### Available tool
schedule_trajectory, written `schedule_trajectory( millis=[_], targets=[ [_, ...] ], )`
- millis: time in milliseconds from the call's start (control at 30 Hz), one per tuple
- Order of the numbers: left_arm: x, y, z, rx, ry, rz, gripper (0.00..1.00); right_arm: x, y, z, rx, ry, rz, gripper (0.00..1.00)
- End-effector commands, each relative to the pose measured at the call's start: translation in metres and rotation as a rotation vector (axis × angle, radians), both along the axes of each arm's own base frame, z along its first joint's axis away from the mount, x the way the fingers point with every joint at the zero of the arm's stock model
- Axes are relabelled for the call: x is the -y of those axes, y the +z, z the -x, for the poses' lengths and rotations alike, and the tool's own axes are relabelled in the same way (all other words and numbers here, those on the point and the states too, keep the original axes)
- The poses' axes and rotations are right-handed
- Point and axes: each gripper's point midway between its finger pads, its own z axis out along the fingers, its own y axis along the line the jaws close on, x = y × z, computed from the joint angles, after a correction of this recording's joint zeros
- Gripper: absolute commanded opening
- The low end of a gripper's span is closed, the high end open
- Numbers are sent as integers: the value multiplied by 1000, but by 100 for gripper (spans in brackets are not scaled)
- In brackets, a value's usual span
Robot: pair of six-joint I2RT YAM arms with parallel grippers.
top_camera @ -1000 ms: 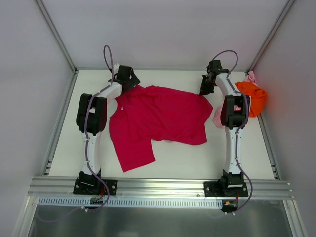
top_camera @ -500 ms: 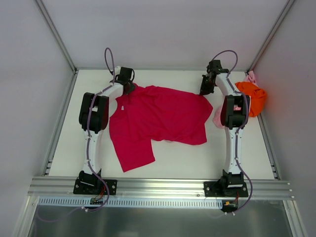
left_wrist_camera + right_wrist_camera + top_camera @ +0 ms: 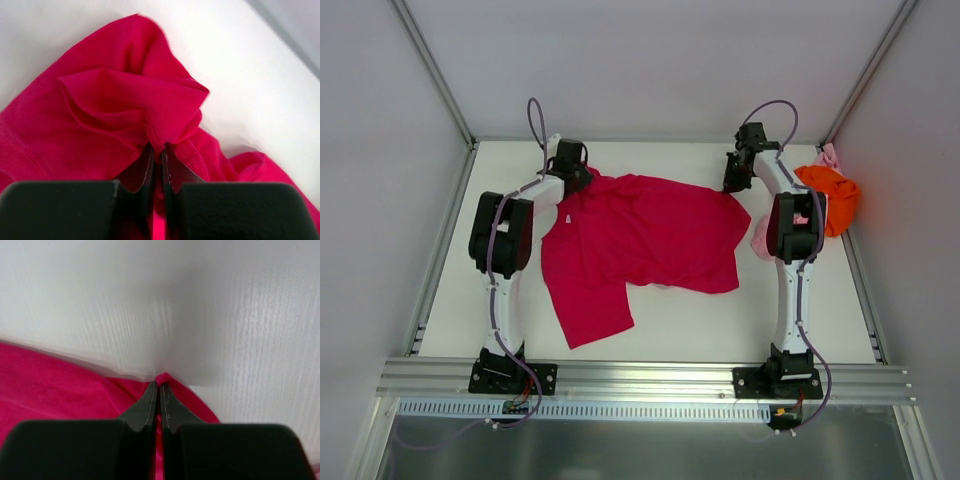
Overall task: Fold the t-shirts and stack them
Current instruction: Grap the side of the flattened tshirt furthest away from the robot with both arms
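The crimson t-shirt (image 3: 640,240) lies spread across the middle of the white table (image 3: 690,320), mostly flat, with one sleeve or flap reaching toward the near left and a rumpled hem along its near edge. A small pale mark (image 3: 566,213) shows near its left shoulder, too small to read. The shirt's far left corner sits at the left gripper (image 3: 582,178), and its far right corner at the right gripper (image 3: 732,186), so the cloth stretches between the two arms along the far side of the table. In the left wrist view the left gripper (image 3: 156,150) has its jaws pressed nearly together on a bunched fold of the crimson t-shirt (image 3: 115,100), which puffs up into a peaked pleat just beyond the fingertips. In the right wrist view the right gripper (image 3: 156,386) is likewise clamped tight, its fingertips pinching a thin point of the crimson t-shirt (image 3: 50,385) where the fabric edge meets the white surface. Farther right, beyond the right arm, the orange t-shirt (image 3: 830,195) sits crumpled in a heap against the right wall. The pale pink t-shirt (image 3: 761,240) peeks out just beside the right arm, a small gap away from the crimson shirt's right edge, mostly hidden by the arm.
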Motion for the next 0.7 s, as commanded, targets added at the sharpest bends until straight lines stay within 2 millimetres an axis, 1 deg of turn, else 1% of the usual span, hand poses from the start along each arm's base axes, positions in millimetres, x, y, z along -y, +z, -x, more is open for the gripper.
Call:
schedule_trajectory(
  millis=[0, 33, 67, 100, 133, 167, 200, 233, 267, 300, 333, 400, 433, 467, 500, 533, 567, 600, 633, 667],
  targets=[
    [3, 74, -14, 205, -31, 15, 0, -7, 60, -16, 168, 26, 39, 1],
    [5, 84, -13, 230, -39, 16, 0, -8, 64, -16, 183, 24, 45, 1],
    [5, 88, -12, 243, -41, 11, 0, -9, 69, -17, 203, 25, 56, 1],
    [8, 88, -9, 257, -48, -1, 0, -9, 79, -17, 246, 29, 86, 1],
    [9, 98, -8, 286, -55, -2, 0, -8, 84, -17, 270, 28, 119, 1],
    [9, 101, -7, 300, -62, -9, 0, -6, 88, -17, 289, 27, 145, 1],
    [9, 99, -2, 300, -67, -14, 0, -7, 94, -19, 320, 26, 172, 1],
    [12, 110, -2, 337, -73, -10, 0, -7, 101, -16, 337, 39, 190, 1],
    [13, 113, -1, 345, -78, -17, 0, -6, 106, -16, 350, 38, 203, 1],
    [13, 111, 2, 343, -79, -20, 0, -7, 112, -16, 367, 33, 218, 1],
    [14, 119, 2, 362, -83, -15, 0, -5, 119, -13, 383, 31, 224, 1],
    [14, 119, 5, 364, -87, -22, 0, -3, 134, -14, 431, 11, 235, 1],
    [14, 124, 6, 373, -87, -20, 0, -2, 130, -9, 427, 10, 241, 1],
    [12, 122, 9, 370, -84, -28, 0, -1, 148, -9, 473, -4, 239, 1],
    [13, 124, 10, 376, -85, -30, 0, 2, 153, -8, 487, -18, 256, 1],
    [13, 127, 11, 382, -86, -30, 0, 4, 153, -4, 487, -26, 268, 1],
    [10, 126, 13, 380, -76, -38, 0, 5, 164, -3, 515, -34, 275, 1],
    [9, 125, 14, 382, -73, -46, 0, 9, 168, -2, 525, -55, 302, 1],
    [6, 130, 15, 390, -62, -50, 0, 11, 170, -1, 528, -66, 324, 1],
    [1, 127, 18, 384, -41, -60, 0, 13, 174, 0, 538, -71, 343, 1]
  ],
)
